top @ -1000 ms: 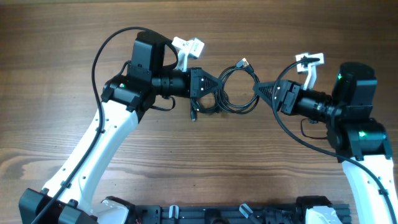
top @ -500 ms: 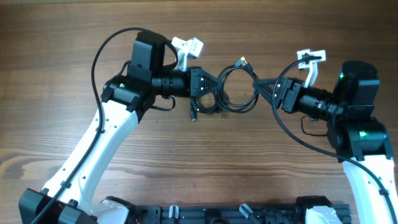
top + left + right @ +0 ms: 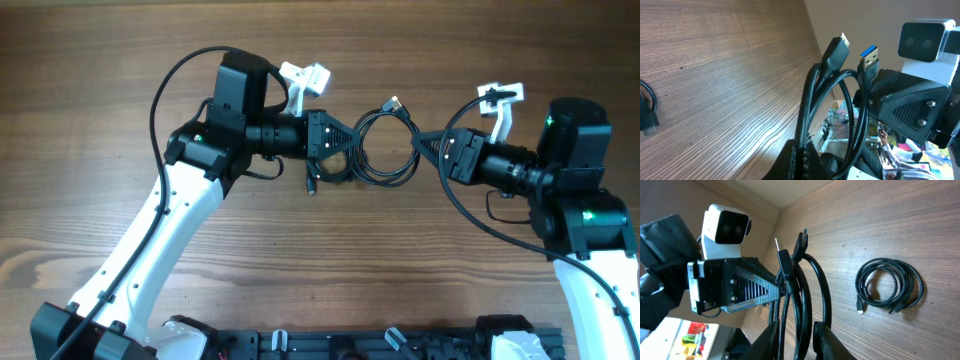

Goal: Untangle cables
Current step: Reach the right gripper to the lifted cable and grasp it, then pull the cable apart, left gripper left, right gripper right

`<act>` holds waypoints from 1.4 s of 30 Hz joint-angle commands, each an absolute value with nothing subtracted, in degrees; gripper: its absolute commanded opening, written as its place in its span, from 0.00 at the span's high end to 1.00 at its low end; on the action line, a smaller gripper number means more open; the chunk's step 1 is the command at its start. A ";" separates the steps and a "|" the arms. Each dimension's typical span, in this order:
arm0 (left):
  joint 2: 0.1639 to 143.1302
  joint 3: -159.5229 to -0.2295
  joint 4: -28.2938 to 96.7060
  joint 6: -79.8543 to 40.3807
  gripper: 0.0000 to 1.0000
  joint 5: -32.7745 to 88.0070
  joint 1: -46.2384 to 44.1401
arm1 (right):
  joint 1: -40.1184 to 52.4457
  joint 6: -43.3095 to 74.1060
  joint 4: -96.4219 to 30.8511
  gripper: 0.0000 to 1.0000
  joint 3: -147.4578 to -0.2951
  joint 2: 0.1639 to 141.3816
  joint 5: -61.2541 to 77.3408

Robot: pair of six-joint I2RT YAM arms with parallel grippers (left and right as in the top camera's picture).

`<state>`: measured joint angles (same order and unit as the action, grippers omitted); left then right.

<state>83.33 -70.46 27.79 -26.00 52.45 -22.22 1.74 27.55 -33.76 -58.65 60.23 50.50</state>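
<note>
Right gripper (image 3: 419, 142) has edged onto the cables (image 3: 804, 115), jaws astride, grip unclear; left gripper (image 3: 349, 150) clamps them; part slowly.

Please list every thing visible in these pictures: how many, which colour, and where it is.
table: one, brown wood, under everything.
held cable: one, black, looped in the air between the two tools, two plugs side by side, one with a blue insert.
coiled cable: one, black, lying flat on the table, apart from the tools.
base rail: one, black, bottom edge of the overhead view.
wrist cameras: two, white, one on each arm.
arms: two, white and black, left and right.
left tool: one, black, shut on the held cable.
right tool: one, black, fingers either side of the held cable's strands; grip unclear.
</note>
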 commanded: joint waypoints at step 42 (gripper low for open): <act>82.41 -71.26 43.33 -49.10 0.71 15.33 -2.52 | 2.07 60.14 -6.46 0.96 -59.88 62.70 49.56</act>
